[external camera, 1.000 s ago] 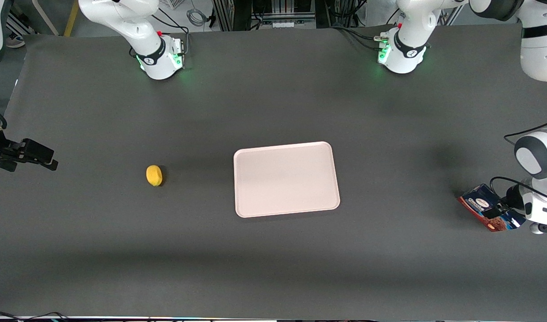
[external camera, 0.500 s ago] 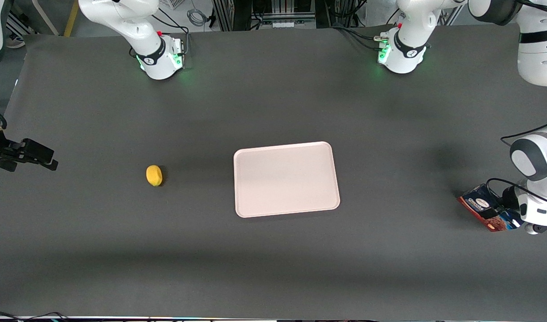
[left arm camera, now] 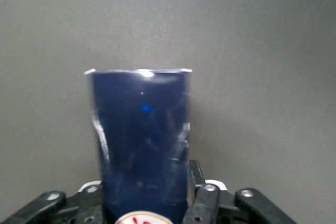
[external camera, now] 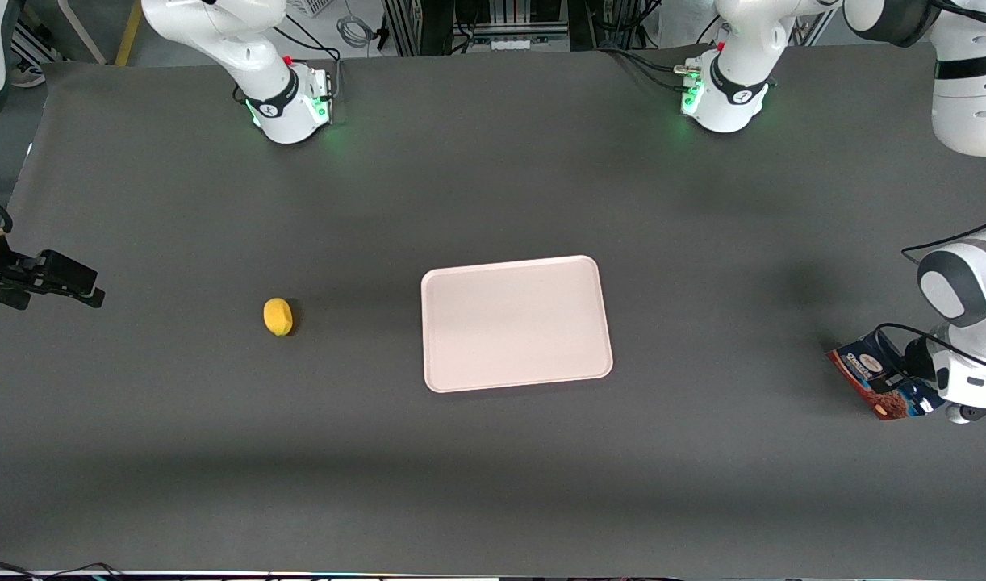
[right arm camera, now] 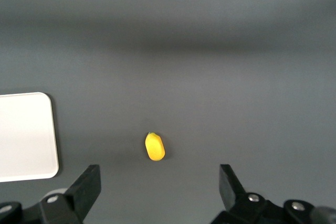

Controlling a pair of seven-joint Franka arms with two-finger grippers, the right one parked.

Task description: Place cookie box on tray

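Front view: the gripper [external camera: 904, 381] is at the box [external camera: 880, 379], toward the working arm's end of the table, well apart from the tray [external camera: 515, 324]. A yellow lump [external camera: 277, 315] lies beside the tray, toward the parked arm's end.

Left wrist view: the gripper [left arm camera: 149, 203] is clamped on the box [left arm camera: 140, 140], fingers [left arm camera: 195, 182] against its sides.

Right wrist view: the lump [right arm camera: 155, 147] lies near the tray [right arm camera: 26, 135].

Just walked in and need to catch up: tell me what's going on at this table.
The left arm's gripper sits at the working arm's end of the table, its fingers closed on the cookie box; the wrist view shows the box clamped between them. The tray lies mid-table with nothing on it, so the box is not yet placed. A small yellow lump lies toward the parked arm's end.
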